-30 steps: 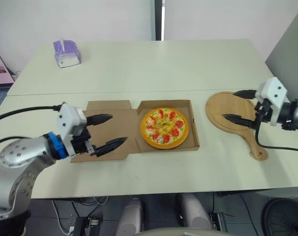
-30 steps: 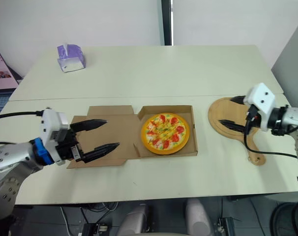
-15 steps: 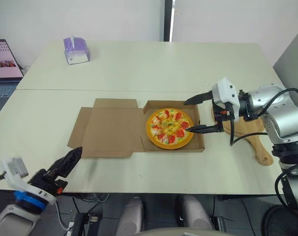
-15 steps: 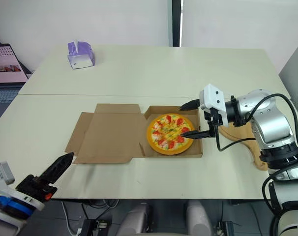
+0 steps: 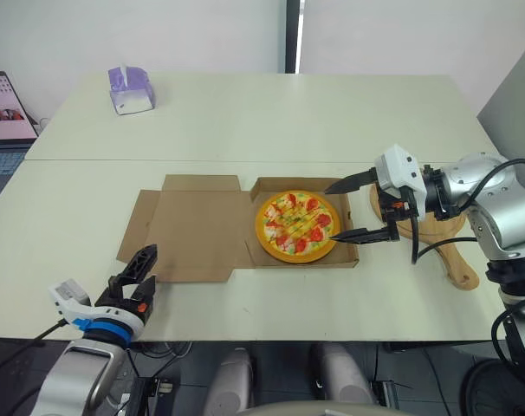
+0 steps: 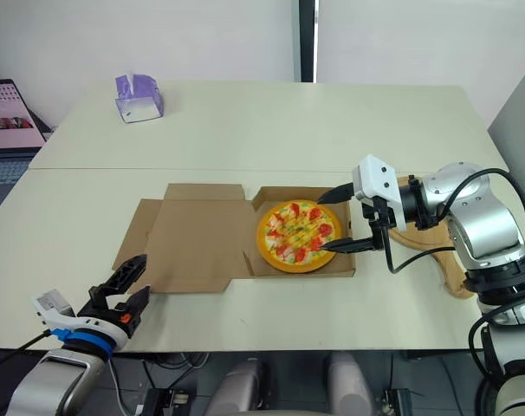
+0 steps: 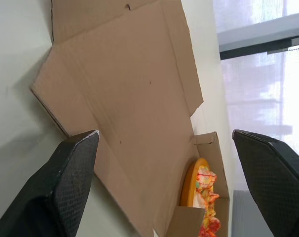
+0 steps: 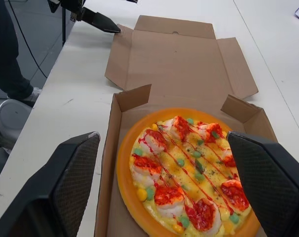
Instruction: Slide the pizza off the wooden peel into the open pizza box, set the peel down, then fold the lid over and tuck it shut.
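Right claw [image 5: 332, 212] is spread wide over the right edge of the pizza box [image 5: 290, 182], one finger at the far wall and one at the near wall, holding nothing. The pizza [image 5: 297, 226] lies in the box tray just ahead of its fingertips. Behind this claw, the wooden peel [image 5: 457, 267] lies flat on the tabletop [image 5: 245, 121]. Left claw [image 5: 148, 270] is also spread and empty at the tabletop's near edge, with the flat, open lid [image 5: 193, 230] just ahead of it, not touching.
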Motion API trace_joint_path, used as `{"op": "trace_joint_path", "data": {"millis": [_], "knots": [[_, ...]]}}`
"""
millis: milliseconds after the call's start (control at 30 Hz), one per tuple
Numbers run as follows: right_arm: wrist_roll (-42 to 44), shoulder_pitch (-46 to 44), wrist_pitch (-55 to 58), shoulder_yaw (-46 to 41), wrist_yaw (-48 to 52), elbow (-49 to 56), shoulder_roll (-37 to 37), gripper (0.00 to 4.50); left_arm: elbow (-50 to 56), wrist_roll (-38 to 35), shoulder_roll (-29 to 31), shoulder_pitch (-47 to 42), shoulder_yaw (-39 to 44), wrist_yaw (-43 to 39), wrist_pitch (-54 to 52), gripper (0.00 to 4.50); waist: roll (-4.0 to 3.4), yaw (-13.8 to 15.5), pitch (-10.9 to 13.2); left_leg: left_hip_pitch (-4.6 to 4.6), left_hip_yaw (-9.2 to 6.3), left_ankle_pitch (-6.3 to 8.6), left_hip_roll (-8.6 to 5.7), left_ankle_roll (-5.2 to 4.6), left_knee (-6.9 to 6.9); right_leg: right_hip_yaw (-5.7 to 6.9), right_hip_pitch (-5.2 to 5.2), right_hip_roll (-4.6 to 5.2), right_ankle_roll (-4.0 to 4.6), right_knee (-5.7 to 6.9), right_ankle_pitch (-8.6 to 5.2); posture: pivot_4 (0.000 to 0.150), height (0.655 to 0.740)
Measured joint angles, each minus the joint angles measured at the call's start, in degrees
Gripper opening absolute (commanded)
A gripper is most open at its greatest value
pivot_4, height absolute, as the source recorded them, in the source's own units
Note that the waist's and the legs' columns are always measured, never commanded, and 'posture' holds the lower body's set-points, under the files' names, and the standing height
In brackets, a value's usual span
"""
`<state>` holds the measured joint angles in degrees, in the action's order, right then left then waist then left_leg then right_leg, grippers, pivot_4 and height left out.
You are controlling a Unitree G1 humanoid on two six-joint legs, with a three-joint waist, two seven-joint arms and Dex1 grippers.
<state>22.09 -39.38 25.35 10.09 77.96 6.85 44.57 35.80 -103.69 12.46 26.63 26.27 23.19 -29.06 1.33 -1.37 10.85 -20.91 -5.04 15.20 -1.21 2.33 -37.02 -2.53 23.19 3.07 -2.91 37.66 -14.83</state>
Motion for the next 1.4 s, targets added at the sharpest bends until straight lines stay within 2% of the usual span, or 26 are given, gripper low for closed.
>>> {"op": "trace_joint_path", "data": {"millis": [233,433,667,767,933,1033,1133,1267,1400], "knots": [[0.44,0.01,0.74,-0.01,-0.21,0.91,0.15,4.43,0.68,2.05,-3.84,1.87,-2.3,-0.27,4.67,4.5,-0.01,-0.46,-0.01,-0.1,0.33,0.23,0.01,-0.33,0.02,-0.21,0.0,0.05,-0.23,-0.59,0.15,0.15,0.74],[1.3,0.16,1.05,-0.03,-0.33,1.0,1.13,4.43,5.17,4.02,-8.38,7.85,-5.72,-1.23,7.77,4.5,-0.01,-0.44,-0.01,-0.05,0.57,0.85,-0.05,-0.55,-0.05,-0.77,0.04,0.09,-0.51,-0.81,0.14,0.15,0.74],[1.89,0.18,1.56,-0.03,-0.41,1.8,1.19,4.43,10.56,4.32,-8.91,9.96,-7.19,-0.08,11.96,4.5,0.0,-0.43,-0.01,-0.02,0.67,0.93,-0.05,-0.49,-0.05,-0.91,0.04,0.07,-0.58,-0.8,0.07,0.15,0.74],[3.71,0.17,2.27,-0.14,-0.25,1.84,0.88,4.43,11.45,4.82,-7.43,12.9,-8.34,-3.39,11.44,4.5,0.01,-0.29,-0.01,-0.03,0.79,0.92,-0.04,-0.5,-0.08,-0.83,0.03,0.0,-0.57,-0.74,0.06,0.15,0.74],[5.14,0.16,2.46,-0.39,0.52,2.11,0.42,4.43,13.71,11.17,-0.39,14.42,-6.84,-14.78,10.48,4.5,0.01,-0.27,-0.01,-0.02,0.74,0.87,0.04,-0.49,-0.26,-0.73,-0.06,-0.13,-0.42,-0.64,0.04,0.15,0.74],[5.17,0.16,2.46,-0.39,0.56,2.11,0.33,4.43,13.8,12.19,2.44,14.65,-4.8,-18.26,10.73,4.5,0.01,-0.27,-0.01,-0.05,0.75,0.88,0.06,-0.5,-0.45,-0.75,-0.08,-0.13,-0.27,-0.62,-0.03,0.15,0.74],[5.16,0.16,2.46,-0.39,0.49,2.11,0.15,4.43,13.18,7.67,2.81,15.88,-3.87,-17.16,11.25,4.5,0.01,-0.25,-0.01,-0.09,0.74,0.9,0.07,-0.52,-0.56,-0.74,-0.08,-0.05,-0.49,-0.62,0.09,0.15,0.74],[5.12,0.17,2.46,-0.39,0.31,2.11,0.05,4.43,10.72,-0.68,0.69,17.85,-4.12,-10.79,12.79,4.5,0.01,-0.24,-0.01,-0.1,0.64,0.91,0.11,-0.52,-0.62,-0.71,-0.08,-0.04,-0.49,-0.62,0.1,0.15,0.74],[5.07,0.19,2.46,-0.39,0.21,2.11,0.03,4.43,8.66,-3.2,-1.45,17.81,-6.0,-6.2,13.74,4.5,0.01,-0.18,-0.01,-0.21,0.64,0.91,0.07,-0.52,-0.79,-0.6,-0.09,-0.04,-0.49,-0.6,0.1,0.15,0.74]]}}
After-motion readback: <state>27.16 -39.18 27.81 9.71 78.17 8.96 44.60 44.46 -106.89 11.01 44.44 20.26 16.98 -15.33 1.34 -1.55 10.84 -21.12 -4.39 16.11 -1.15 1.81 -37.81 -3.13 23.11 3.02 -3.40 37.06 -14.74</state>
